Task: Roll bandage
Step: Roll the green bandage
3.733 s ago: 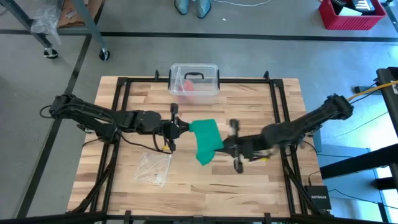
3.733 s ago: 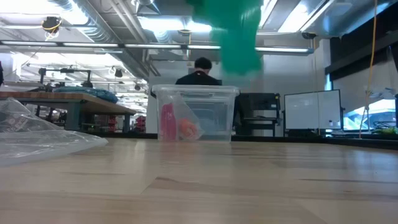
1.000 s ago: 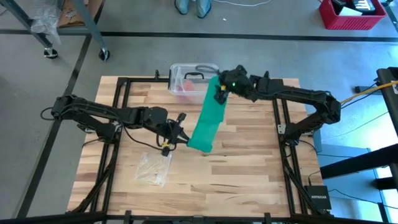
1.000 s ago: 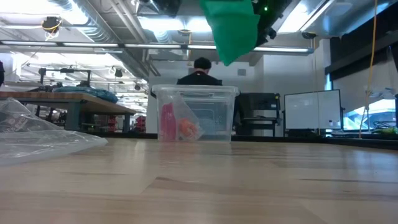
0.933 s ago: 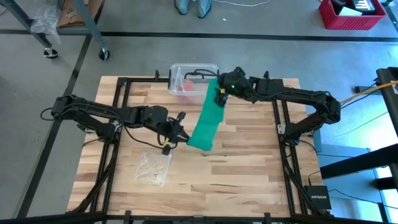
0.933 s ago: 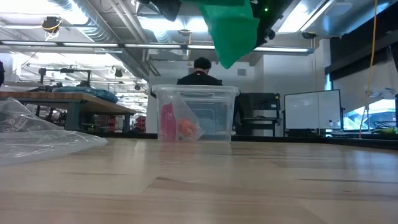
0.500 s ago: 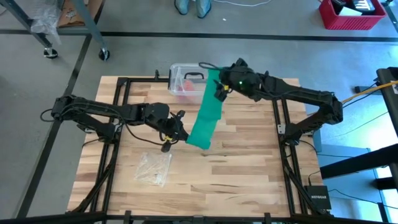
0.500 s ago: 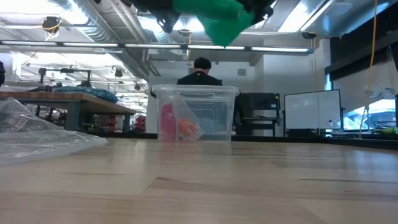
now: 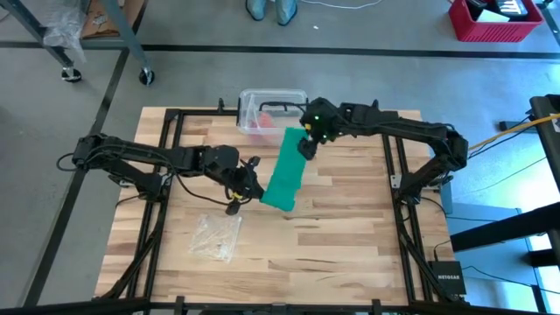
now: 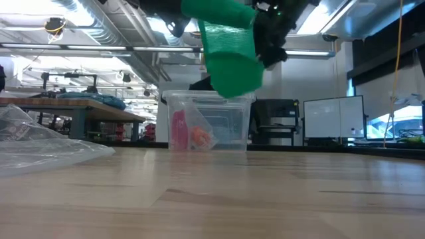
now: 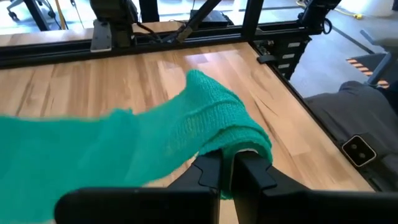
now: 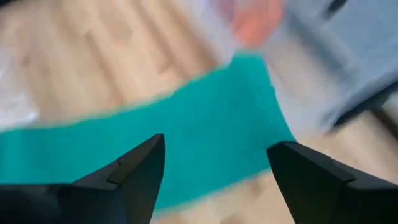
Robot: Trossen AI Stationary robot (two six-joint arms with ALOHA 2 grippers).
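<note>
The green bandage (image 9: 284, 171) hangs in the air over the table's middle. One end is wound into a small roll (image 11: 239, 134) at my left gripper (image 9: 251, 191), which is shut on it. In the low view the strip (image 10: 229, 60) drops from that roll, its lower edge clear of the table. My right gripper (image 9: 306, 144) is open at the strip's far end. In its wrist view the fingers stand wide apart in front of the cloth (image 12: 186, 130). My left gripper holds the bandage's wound end (image 11: 249, 146), which wraps over the fingertips and hides the place of contact. The fingers lie level, coming from the table's left, across the strip. The bandage is lifted clear, and the rest trails away slack toward the far side. My right gripper: I cannot tell whether it touches the cloth.
A clear plastic box (image 9: 273, 109) with a black handle and pink and orange things inside stands at the far middle. A thin clear wrapper (image 9: 216, 236) lies near the left front. Black frame rails (image 9: 389, 175) run along the table's sides.
My right gripper has gone toward the table's left and near side and come lower, staying open. The bandage's far end has come down with it, so the strip now hangs lower in the low view. The wound end stays at my left gripper.
</note>
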